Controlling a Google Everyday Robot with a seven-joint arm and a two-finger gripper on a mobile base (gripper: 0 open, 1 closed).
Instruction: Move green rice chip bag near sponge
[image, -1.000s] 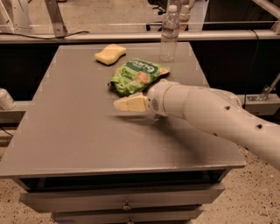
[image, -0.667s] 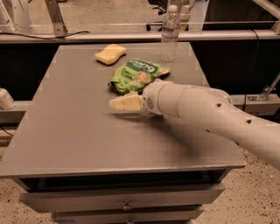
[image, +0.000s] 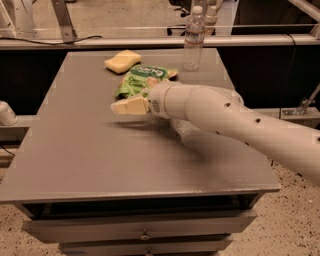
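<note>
— Bag (image: 145, 80) lies at the far end of the tabletop (image: 75, 150), just beside the sponge (image: 122, 61). Near enough?
— I'd judge so. Tool (image: 127, 106) hangs just in front of the bag's near end, tips wide apart, gripping nothing. All that seems left is drawing the arm clear

white arm stretched in from the right, hand (image: 116, 107) pointing left, mid-frame
</note>
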